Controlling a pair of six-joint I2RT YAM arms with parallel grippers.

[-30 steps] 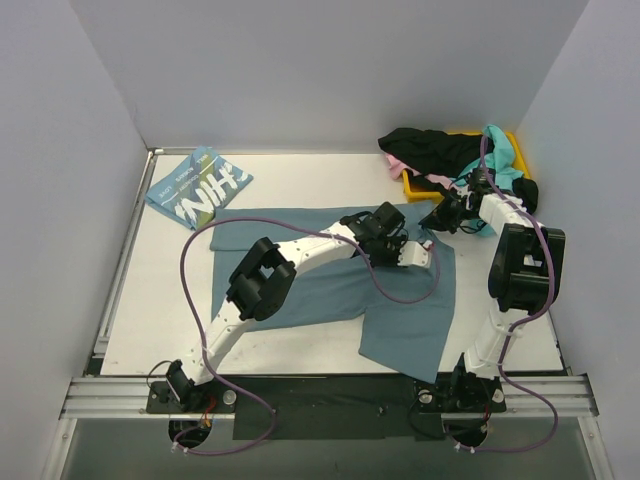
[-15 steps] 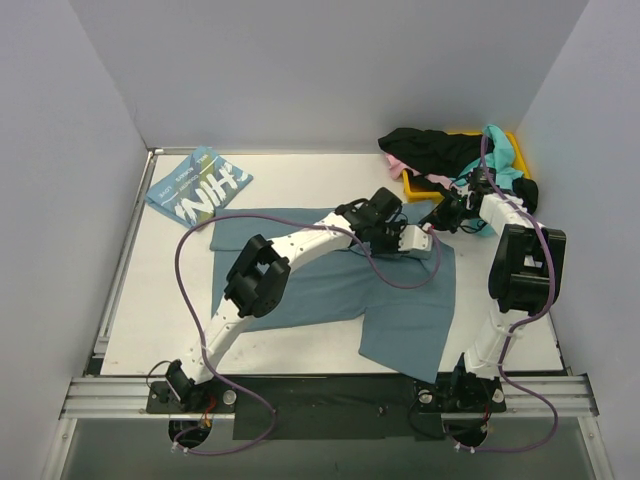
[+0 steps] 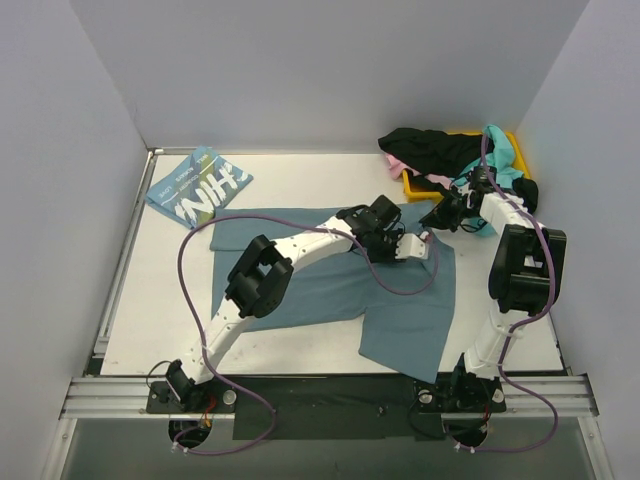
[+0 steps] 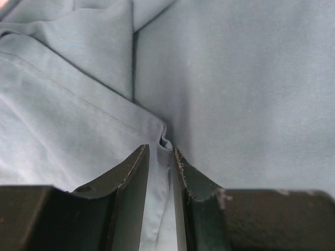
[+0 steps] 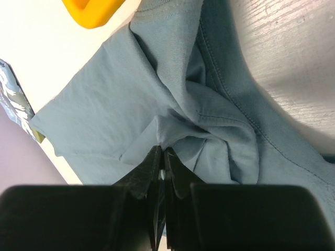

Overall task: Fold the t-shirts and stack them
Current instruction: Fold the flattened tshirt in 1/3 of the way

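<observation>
A plain slate-teal t-shirt (image 3: 330, 285) lies spread on the white table, bunched at its far right corner. My left gripper (image 3: 420, 246) reaches across it and is shut on a raised fold of this shirt (image 4: 78, 104), with cloth between the fingertips in the left wrist view (image 4: 159, 150). My right gripper (image 3: 438, 216) is shut on a pinch of the same shirt (image 5: 157, 78), just beyond the left one, as the right wrist view (image 5: 162, 150) shows. A folded light-blue t-shirt with white letters (image 3: 198, 187) lies at the far left.
A yellow bin (image 3: 412, 184) stands at the far right, with black (image 3: 430, 148), pink (image 3: 395, 163) and turquoise (image 3: 500, 150) shirts heaped in and over it. Its corner shows in the right wrist view (image 5: 91, 10). Grey walls close in three sides.
My left gripper moved a little away from me with the cloth, then came slightly back. My right gripper has hardly moved. Both stay shut on the slate-teal shirt.
</observation>
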